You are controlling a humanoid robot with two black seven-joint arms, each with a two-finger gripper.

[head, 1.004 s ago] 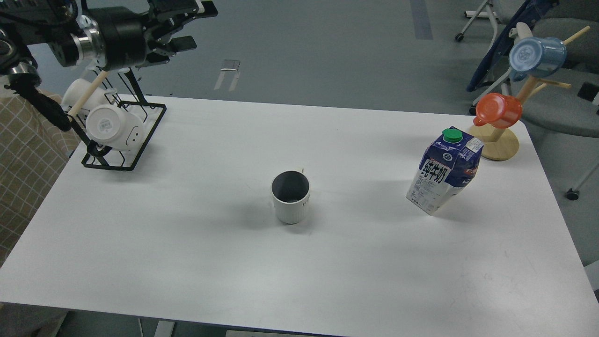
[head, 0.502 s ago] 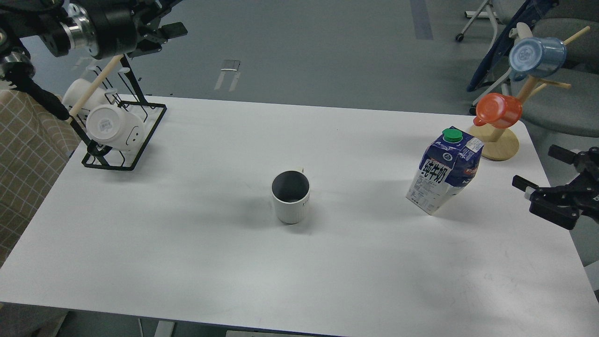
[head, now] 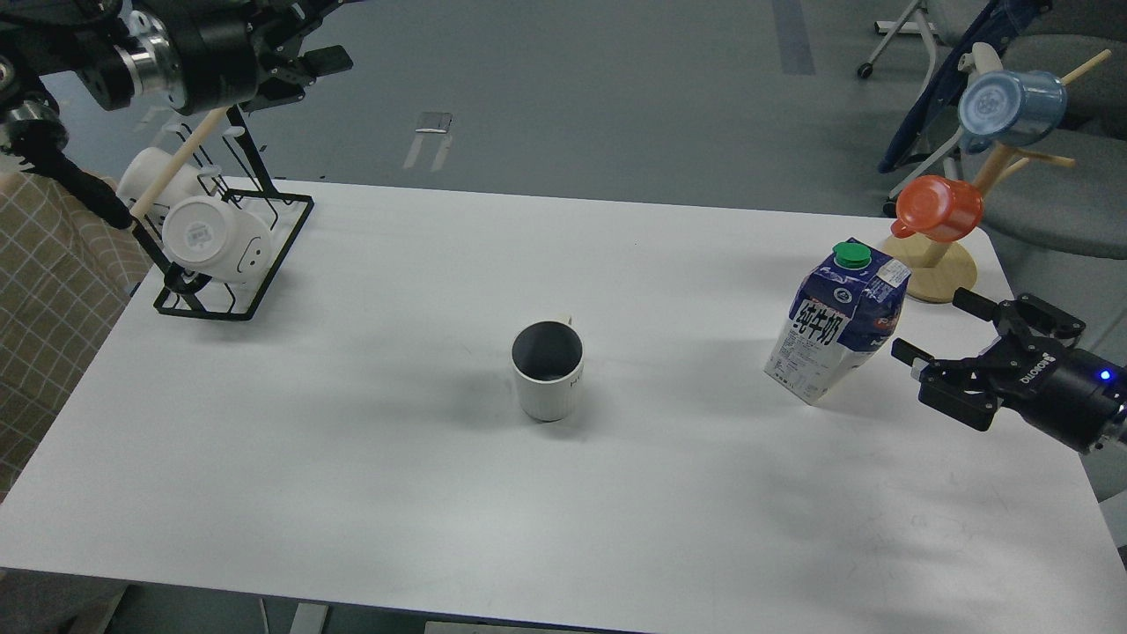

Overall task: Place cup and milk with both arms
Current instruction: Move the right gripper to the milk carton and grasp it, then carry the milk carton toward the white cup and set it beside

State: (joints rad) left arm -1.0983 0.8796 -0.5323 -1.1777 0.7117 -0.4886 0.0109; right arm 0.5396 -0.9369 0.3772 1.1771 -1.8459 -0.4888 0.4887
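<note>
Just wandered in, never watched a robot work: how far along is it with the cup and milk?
Both already stand on the white table: the white ribbed mug mid-table, the blue-and-white milk carton to its right. Nothing is held. The right gripper is open beside the carton; the left gripper is raised, far off. Whether more placing remains is unclear.

- On your white counter (head: 352,458): cup (head: 548,370) at the middle, upright.
- Milk (head: 836,321) to its right.
- Black rack (head: 233,255) far left; wooden stand (head: 942,273) far right.

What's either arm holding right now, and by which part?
Nothing. The right gripper has its jaws open, just right of the milk and not touching it. The left gripper is up over the rack, empty. The cup stands alone.
</note>
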